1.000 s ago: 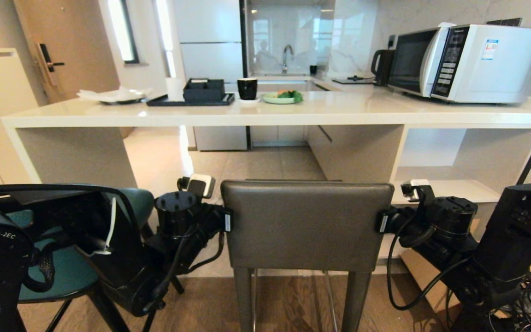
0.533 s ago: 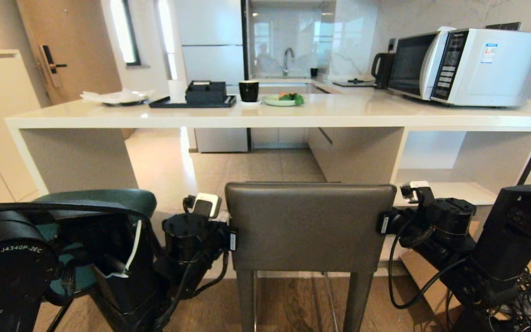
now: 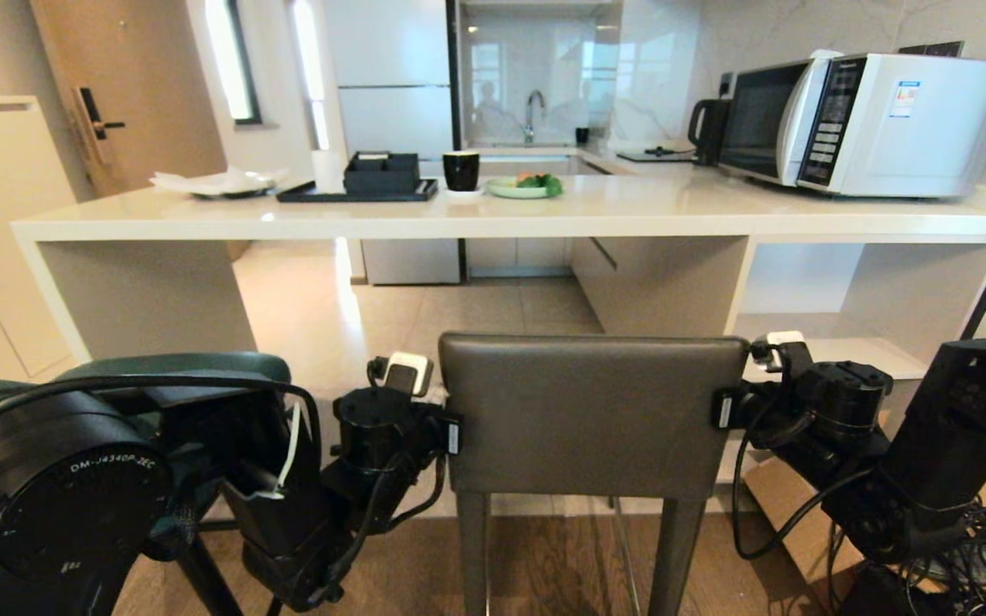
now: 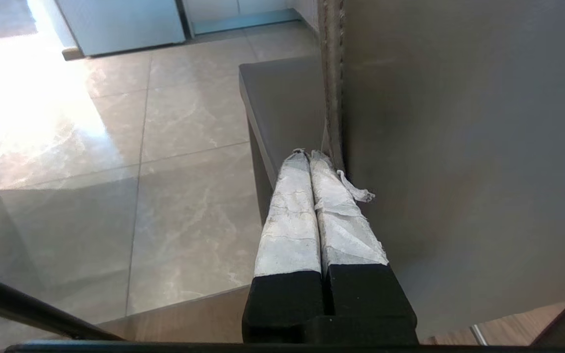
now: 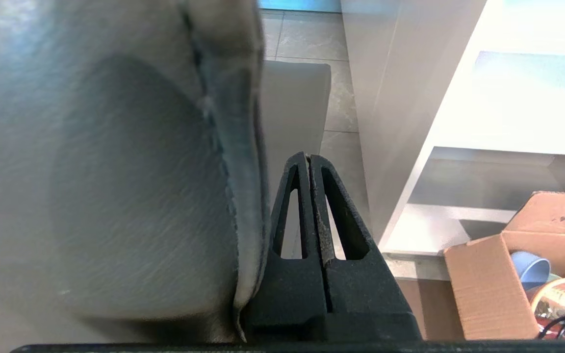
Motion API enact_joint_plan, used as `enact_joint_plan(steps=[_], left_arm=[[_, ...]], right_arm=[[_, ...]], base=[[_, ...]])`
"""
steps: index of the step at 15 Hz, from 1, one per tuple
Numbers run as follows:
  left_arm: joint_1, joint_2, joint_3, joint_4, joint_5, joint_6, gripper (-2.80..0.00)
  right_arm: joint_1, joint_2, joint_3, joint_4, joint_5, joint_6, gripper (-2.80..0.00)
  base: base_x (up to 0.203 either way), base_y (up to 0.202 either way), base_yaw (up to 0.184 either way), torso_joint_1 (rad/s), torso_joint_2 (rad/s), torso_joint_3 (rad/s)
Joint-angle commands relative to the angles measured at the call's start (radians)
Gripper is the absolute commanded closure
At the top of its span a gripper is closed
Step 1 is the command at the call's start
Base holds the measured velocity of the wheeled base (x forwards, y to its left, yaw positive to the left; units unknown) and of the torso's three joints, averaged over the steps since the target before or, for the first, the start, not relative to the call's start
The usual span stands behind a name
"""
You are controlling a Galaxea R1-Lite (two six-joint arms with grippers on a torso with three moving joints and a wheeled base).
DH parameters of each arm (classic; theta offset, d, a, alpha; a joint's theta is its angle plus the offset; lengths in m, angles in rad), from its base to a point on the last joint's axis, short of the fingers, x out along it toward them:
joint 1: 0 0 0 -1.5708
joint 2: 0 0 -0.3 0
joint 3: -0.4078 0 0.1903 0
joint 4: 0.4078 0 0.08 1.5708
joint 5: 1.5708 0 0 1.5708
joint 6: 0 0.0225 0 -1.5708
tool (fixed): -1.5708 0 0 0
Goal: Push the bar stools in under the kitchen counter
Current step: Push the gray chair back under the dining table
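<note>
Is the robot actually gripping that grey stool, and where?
Neither gripper grips it: the left gripper and right gripper are shut empty, lying along opposite side edges of the grey stool's backrest.

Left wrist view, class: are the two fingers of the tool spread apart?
No: the left tool's two wrapped fingers lie pressed together, alongside the side edge of the dark-grey stool's back.
</note>
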Motion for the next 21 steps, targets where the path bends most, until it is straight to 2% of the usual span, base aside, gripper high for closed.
enact_joint_plan(steps=[1,6,9,21], left_arm=[[0.045,0.026,0.004,-0.068,0.007,0.001,0.00],[0.059,0.015,0.017,-0.068,0.013,0.014,0.00],[0.065,0.018,-0.006,-0.018,0.017,0.014,0.00],[0.042,-0.002,-0.023,0.002,0.016,0.016,0.00]], right_arm=[[0.034,-0.007,0.013,-0.010,0.005,-0.001,0.00],[0.036,-0.003,0.024,-0.017,0.004,0.004,0.00],[0.035,0.006,0.041,-0.049,0.003,0.002,0.00],[0.001,0.023,-0.039,-0.011,-0.007,0.002,0.00]], base=[[0.000,0.000,0.000,0.000,0.00,0.000],[0.000,0.000,0.000,0.008,0.00,0.001],[0.000,0.000,0.000,0.000,0.00,0.000],[0.183,0.000,0.001,0.001,0.00,0.001]])
